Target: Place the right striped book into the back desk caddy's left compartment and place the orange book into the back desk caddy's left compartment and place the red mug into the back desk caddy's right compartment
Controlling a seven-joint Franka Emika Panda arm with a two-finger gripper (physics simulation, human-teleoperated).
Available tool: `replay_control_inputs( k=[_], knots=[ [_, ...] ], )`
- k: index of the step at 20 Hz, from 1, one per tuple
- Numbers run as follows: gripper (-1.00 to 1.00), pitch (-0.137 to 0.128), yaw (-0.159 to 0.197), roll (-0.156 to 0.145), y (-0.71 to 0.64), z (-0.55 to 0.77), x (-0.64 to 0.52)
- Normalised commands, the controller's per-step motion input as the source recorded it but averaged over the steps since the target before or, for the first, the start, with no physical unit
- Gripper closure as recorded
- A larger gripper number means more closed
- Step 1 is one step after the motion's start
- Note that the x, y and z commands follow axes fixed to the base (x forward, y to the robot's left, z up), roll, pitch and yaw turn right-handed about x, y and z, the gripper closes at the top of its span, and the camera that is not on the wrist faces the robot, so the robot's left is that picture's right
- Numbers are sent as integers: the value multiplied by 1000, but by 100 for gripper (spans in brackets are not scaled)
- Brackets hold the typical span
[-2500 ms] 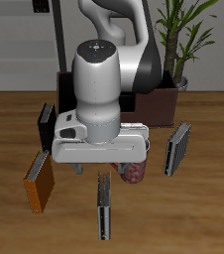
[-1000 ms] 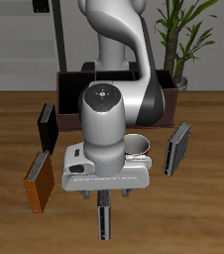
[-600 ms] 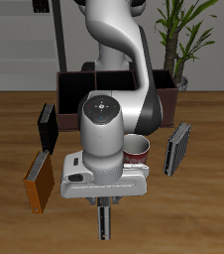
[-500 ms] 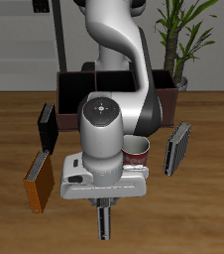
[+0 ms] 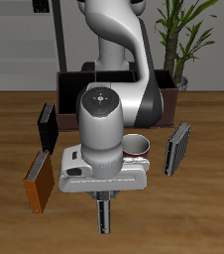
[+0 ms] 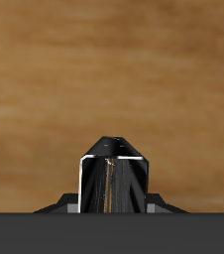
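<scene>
Middle striped book point(image 5: 104, 214) gripped at its top end by the gripper point(image 5: 103, 198), near the table's front edge.

In the wrist view the gripper point(image 6: 112, 189) is clamped on the middle striped book point(image 6: 112, 184), its dark cover running out over bare wood. The red mug point(image 5: 139, 147) stands just behind the arm point(image 5: 104, 119), mostly hidden by it. The orange book point(image 5: 38, 182) stands apart at one side, the black book point(image 5: 47, 124) farther back from it, and the paler striped book point(image 5: 177, 148) at the other side. The back desk caddy point(image 5: 168, 94) sits at the table's far edge, partly hidden. The wooden table point(image 5: 193, 213) is warm brown with streaky grain. Behind stand a potted plant point(image 5: 183, 30) and a pale wall point(image 5: 20, 40).
</scene>
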Motion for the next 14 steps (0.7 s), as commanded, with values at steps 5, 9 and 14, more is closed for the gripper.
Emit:
replay_control_inputs(
  k=[5, 9, 14],
  knots=[
    [100, -60, -28, -2, -9, 694, -300],
    [100, -73, -31, 17, -41, 778, -487],
    [100, -45, -35, 28, -103, 648, -567]
  ],
)
